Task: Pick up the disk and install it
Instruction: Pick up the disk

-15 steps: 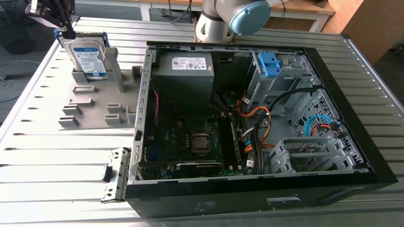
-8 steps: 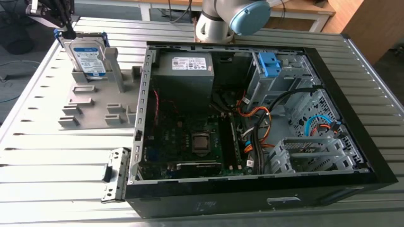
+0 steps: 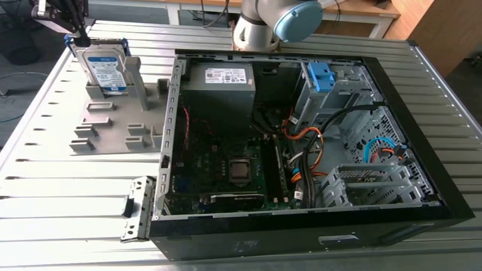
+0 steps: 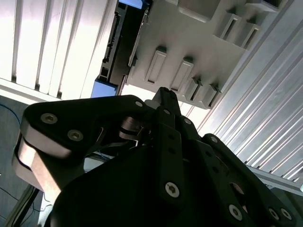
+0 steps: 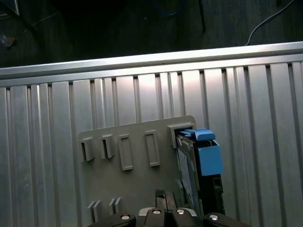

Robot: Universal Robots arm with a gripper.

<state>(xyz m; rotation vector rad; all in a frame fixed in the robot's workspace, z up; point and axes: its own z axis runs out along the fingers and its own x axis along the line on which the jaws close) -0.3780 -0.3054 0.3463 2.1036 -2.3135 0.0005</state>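
From my station the disk stands upright in the grey rack beside the open computer case, not yet lifted or installed, with the gripper at its top edge, pincers shut on nothing.

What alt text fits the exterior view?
The disk stands upright in a grey holder on a ribbed metal table, at the exterior view's left, with the gripper at its top edge. To the exterior view's right lies an open computer case, its circuit board and cables exposed.
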